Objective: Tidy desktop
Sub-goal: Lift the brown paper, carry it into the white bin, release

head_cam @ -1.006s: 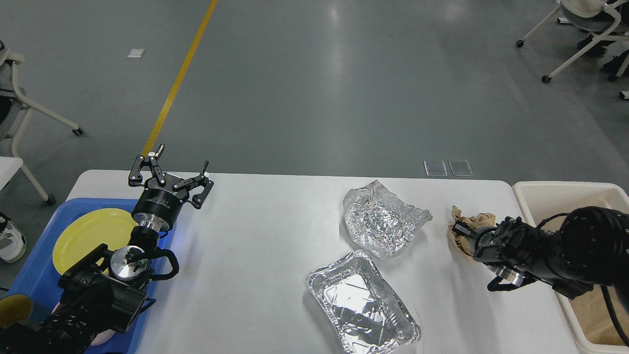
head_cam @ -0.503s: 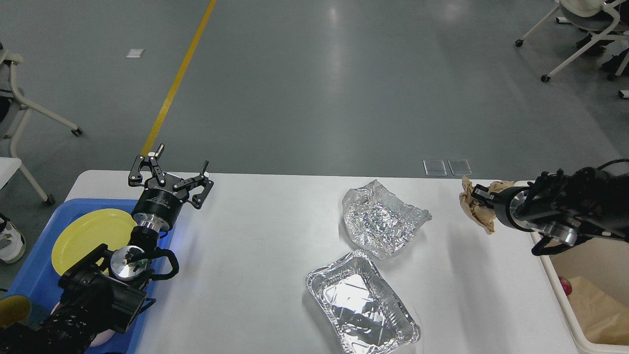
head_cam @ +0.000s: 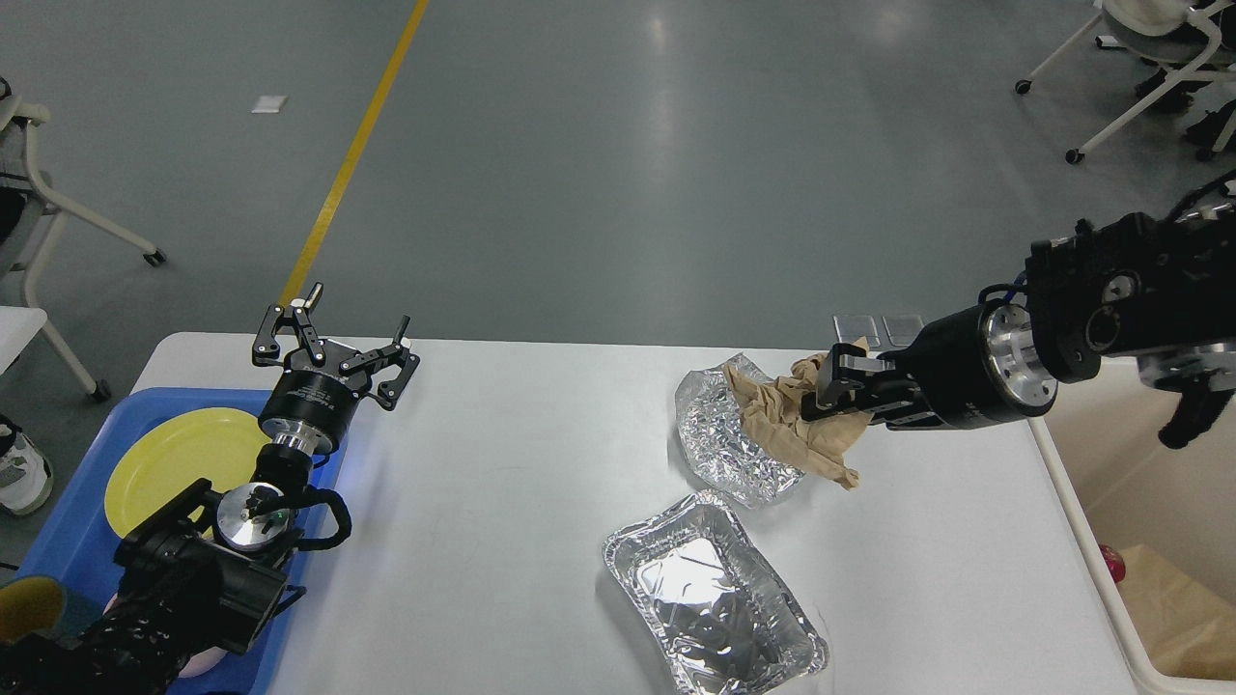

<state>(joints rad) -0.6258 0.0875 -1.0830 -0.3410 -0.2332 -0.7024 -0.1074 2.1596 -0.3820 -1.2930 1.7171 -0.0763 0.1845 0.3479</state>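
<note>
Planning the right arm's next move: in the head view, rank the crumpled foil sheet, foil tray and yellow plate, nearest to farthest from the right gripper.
1. Crumpled silver foil sheet, just left of the right gripper.
2. Rectangular foil tray, front centre.
3. Round yellow plate, far left.

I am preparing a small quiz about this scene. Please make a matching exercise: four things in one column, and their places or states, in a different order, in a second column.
Things:
1. yellow plate
2. crumpled brown paper
3. foil tray
4. left claw

Places or states:
A. open, holding nothing
B. lying in the blue tray
C. held in the right claw
D. on the desktop, near the front edge

Pairs: 1-B, 2-C, 3-D, 4-A
</note>
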